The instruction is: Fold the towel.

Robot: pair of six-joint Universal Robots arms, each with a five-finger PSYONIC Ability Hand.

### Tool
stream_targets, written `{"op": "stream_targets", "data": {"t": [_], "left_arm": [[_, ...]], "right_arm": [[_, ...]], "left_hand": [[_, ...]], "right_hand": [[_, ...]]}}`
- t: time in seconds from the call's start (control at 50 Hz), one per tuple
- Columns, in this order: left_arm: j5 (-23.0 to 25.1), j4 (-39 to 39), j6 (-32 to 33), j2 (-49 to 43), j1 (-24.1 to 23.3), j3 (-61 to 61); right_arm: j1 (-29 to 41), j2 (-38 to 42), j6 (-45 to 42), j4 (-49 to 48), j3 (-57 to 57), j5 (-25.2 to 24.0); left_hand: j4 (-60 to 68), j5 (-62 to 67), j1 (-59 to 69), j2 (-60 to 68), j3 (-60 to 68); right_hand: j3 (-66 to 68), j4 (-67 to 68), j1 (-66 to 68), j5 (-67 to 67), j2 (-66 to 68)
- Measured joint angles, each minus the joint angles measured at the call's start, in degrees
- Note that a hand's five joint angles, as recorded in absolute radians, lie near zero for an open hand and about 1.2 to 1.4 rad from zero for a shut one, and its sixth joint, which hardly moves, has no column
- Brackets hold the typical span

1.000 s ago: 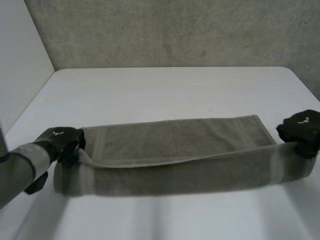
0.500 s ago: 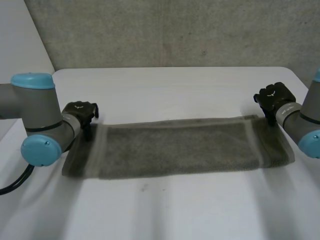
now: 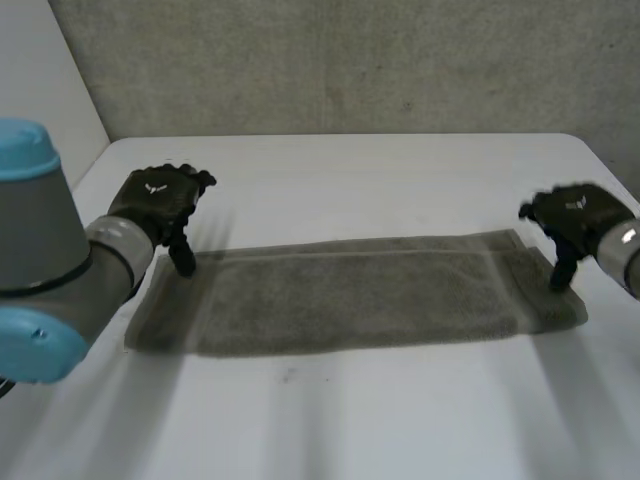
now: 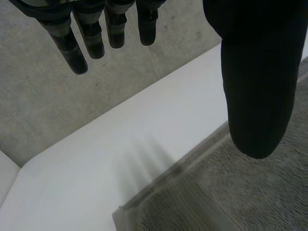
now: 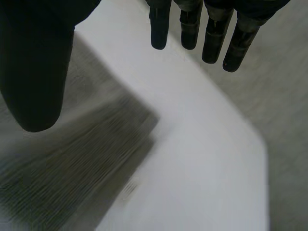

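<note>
Grey towel (image 3: 350,295) folded into a flat strip, lying across table (image 3: 350,180) middle, nearly left edge to right edge.
Left hand (image 3: 160,200) over far-left towel corner, right hand (image 3: 578,212) over right end; both with fingers straight, thumb apart, gripping nothing.

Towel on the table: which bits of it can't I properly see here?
- Head view: any lower layers of the towel, covered by its top surface.
- Left wrist view: the left hand covers part; the picture edge cuts off the rest.
- Right wrist view: the right hand covers part beside the corner.
</note>
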Motion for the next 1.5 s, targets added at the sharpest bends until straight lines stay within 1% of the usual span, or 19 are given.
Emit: {"op": "stream_targets", "data": {"t": [0.18,0.34,0.4,0.42,0.44,0.5,0.7,0.8,0.9,1.02,1.08,1.16,1.3,1.32,1.34,1.36,1.42,1.48,1.5], "left_arm": [[0.3,7.94,-0.74,4.2,0.57,-10.31],[0.3,9.93,-0.92,4.38,0.73,-12.41],[0.29,9.89,-0.93,4.23,0.73,-12.29],[0.29,9.89,-0.93,4.23,0.73,-12.29],[0.29,9.85,-0.93,4.17,0.73,-12.27],[0.29,9.82,-0.93,4.11,0.73,-12.35],[0.29,9.88,-0.92,4.17,0.52,-12.64],[0.23,9.87,-0.92,4.27,0.62,-12.65],[0.19,9.88,-0.92,4.36,0.73,-12.6],[0.11,9.94,-0.92,4.57,0.77,-12.71],[0.04,10.06,-0.92,4.95,0.85,-12.8],[-0.06,10.23,-0.97,5.44,1.03,-12.87],[-0.21,10.34,-1.01,5.78,1.18,-13.02],[-0.21,10.34,-1.01,5.78,1.18,-13.02],[-0.24,10.38,-1.01,5.8,1.19,-13.08],[-0.23,10.4,-1.01,5.79,1.18,-13.13],[-0.24,10.47,-1.01,5.79,1.18,-13.19],[-0.24,10.76,-1.01,5.79,1.14,-13.35],[-0.22,10.92,-1.01,5.78,1.13,-13.43]], "right_arm": [[-7.41,-0.68,-1.38,-1.03,11.29,-7.62],[-9.79,1.67,-3.57,-8.6,15.42,-10.71],[-9.87,2.92,-3.75,-10.54,15.3,-10.68],[-9.87,2.92,-3.75,-10.54,15.3,-10.68],[-9.94,3.6,-3.78,-11.55,15.06,-10.48],[-10.15,4.43,-3.79,-13.0,14.54,-9.94],[-15.48,4.63,-5.75,-14.18,11.79,-5.53],[-20.86,3.16,-12.73,-8.57,9.38,-2.98],[-21.63,1.6,-15.41,-3.42,6.06,-2.4],[-13.18,-1.42,-7.47,-2.65,1.5,-3.02],[-4.82,-3.35,-2.44,-4.11,-0.64,-3.25],[10.69,-3.59,0.75,-8.91,-2.2,-3.57],[33.6,4.46,1.02,-15.24,-3.97,-3.79],[33.6,4.46,1.02,-15.24,-3.97,-3.79],[37.82,7.22,0.92,-15.81,-4.8,-3.78],[39.23,8.3,0.9,-15.89,-5.12,-3.83],[41.23,10.0,0.89,-15.99,-5.67,-3.85],[46.95,15.9,0.84,-16.01,-7.85,-4.27],[48.23,17.65,0.81,-15.92,-8.51,-4.26]], "left_hand": [[0.0,-0.01,0.0,-0.07,0.0],[0.0,-0.02,0.0,-0.09,0.0],[0.0,-0.02,0.0,-0.1,0.0],[0.0,-0.02,0.0,-0.1,0.0],[0.0,-0.02,0.0,-0.1,0.0],[0.0,-0.02,0.0,-0.1,0.0],[0.0,-0.02,0.0,-0.1,0.0],[0.0,-0.02,0.0,-0.1,0.0],[0.0,-0.01,0.0,-0.1,0.0],[0.0,-0.02,0.0,-0.1,0.0],[0.0,-0.02,0.0,-0.1,0.0],[0.0,-0.02,0.0,-0.1,0.0],[0.0,-0.02,0.0,-0.1,0.0],[0.0,-0.02,0.0,-0.1,0.0],[0.0,-0.02,0.0,-0.1,0.0],[0.0,-0.02,0.0,-0.1,0.0],[0.0,-0.02,0.0,-0.1,0.0],[0.0,-0.03,0.0,-0.11,0.0],[0.0,-0.02,0.0,-0.1,0.0]], "right_hand": [[2.33,1.68,1.04,1.81,1.57],[20.5,19.38,16.15,17.76,19.78],[38.22,36.56,30.96,34.53,37.46],[38.22,36.56,30.96,34.53,37.46],[48.99,48.07,39.79,45.73,48.68],[54.94,54.23,42.1,51.19,53.81],[55.57,55.1,42.1,51.62,53.94],[55.57,55.11,42.1,51.89,53.94],[55.59,55.14,42.1,52.06,53.94],[55.78,55.16,42.1,52.36,53.94],[55.8,55.17,42.35,52.38,54.19],[56.06,55.19,42.35,52.38,54.2],[56.06,55.19,42.35,52.44,54.2],[56.06,55.19,42.35,52.44,54.2],[56.06,55.2,42.35,52.47,54.2],[56.06,55.2,42.35,52.47,54.2],[56.06,55.2,42.35,52.5,54.2],[55.68,55.01,42.23,52.39,53.85],[35.92,34.94,23.95,33.94,32.8]]}}
